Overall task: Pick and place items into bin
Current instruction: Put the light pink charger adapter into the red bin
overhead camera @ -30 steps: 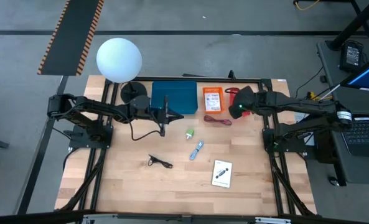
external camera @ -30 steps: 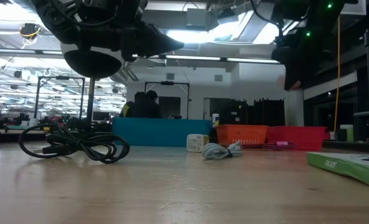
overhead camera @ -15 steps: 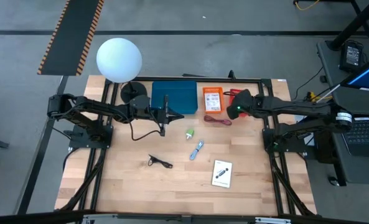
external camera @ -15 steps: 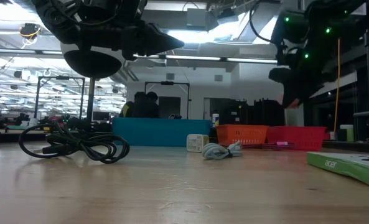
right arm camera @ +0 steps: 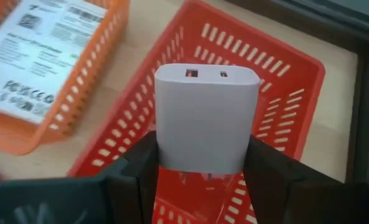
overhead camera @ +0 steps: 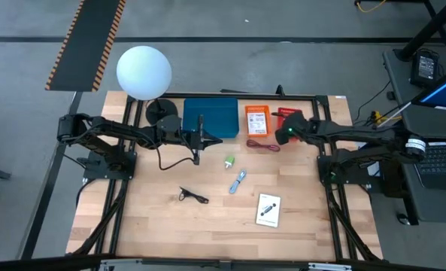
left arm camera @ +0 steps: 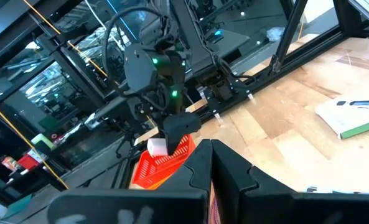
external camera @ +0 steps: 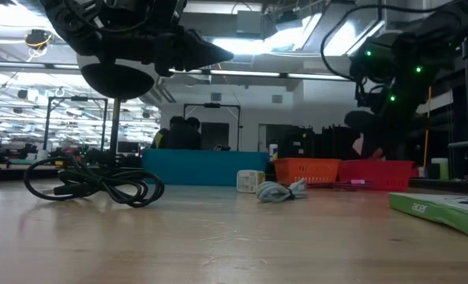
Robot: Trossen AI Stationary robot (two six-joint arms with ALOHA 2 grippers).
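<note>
In the high view, the right gripper [overhead camera: 289, 132] is seen right of centre, above the red basket [overhead camera: 291, 114]; the left gripper [overhead camera: 200, 138] is held left of centre, its fingers pressed together on nothing. In the right wrist view, a white charger block [right arm camera: 207, 118] is clamped between the fingers [right arm camera: 266, 169], over the red basket at centre frame.

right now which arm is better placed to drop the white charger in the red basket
Right. The right gripper already holds the white charger, directly over the red basket. The left gripper waits over the blue bin, holding nothing visible.
</note>
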